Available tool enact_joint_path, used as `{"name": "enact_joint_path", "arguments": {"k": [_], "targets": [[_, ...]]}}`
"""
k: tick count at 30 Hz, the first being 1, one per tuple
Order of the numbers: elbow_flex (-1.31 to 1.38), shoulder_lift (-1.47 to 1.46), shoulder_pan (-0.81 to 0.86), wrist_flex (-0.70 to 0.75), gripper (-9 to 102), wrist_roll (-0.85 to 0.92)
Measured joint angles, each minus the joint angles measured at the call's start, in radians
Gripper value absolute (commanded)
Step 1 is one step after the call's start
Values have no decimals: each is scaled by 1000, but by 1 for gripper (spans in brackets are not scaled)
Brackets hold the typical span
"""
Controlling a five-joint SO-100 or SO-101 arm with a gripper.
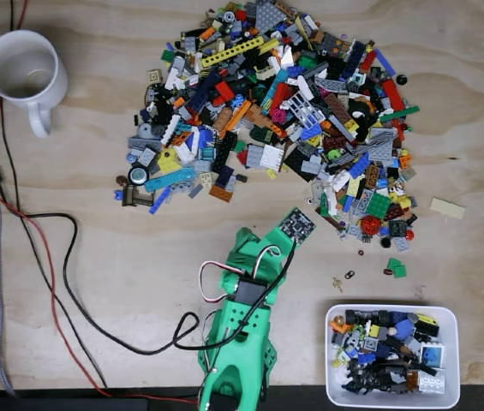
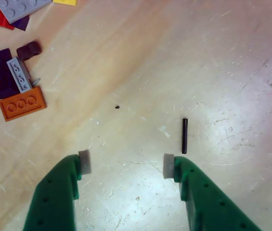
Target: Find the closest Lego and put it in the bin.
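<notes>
A big heap of mixed Lego (image 1: 284,120) covers the upper middle of the plywood table. My green gripper (image 1: 254,240) sits just below the heap's lower edge. In the wrist view the gripper (image 2: 126,163) is open over bare wood, with nothing between its white pads (image 2: 84,161). A thin black Lego rod (image 2: 184,136) lies just beyond the right fingertip. An orange three-stud plate (image 2: 22,103) rests further off to the left, among grey and dark pieces; in the fixed view this plate (image 1: 220,193) marks the heap's near edge. The white bin (image 1: 393,309), at lower right, holds several Lego pieces.
A white handled mug (image 1: 23,73) stands at top left. Black, red and grey cables (image 1: 62,257) run down the left side to the arm's base. Loose pieces lie right of the gripper: a green one (image 1: 396,268) and a tan plate (image 1: 447,208).
</notes>
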State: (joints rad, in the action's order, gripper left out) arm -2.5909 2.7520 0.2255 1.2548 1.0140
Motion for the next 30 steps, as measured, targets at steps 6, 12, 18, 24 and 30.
{"name": "enact_joint_path", "arguments": {"k": [6,12,18,24,30], "targets": [[0,9,37,11,22,-46],[0,9,28,14,22,-60],[0,-63,54,3,22,-74],[98,-347,190,-49,23,-107],[170,-522,377,-106,23,-267]]}}
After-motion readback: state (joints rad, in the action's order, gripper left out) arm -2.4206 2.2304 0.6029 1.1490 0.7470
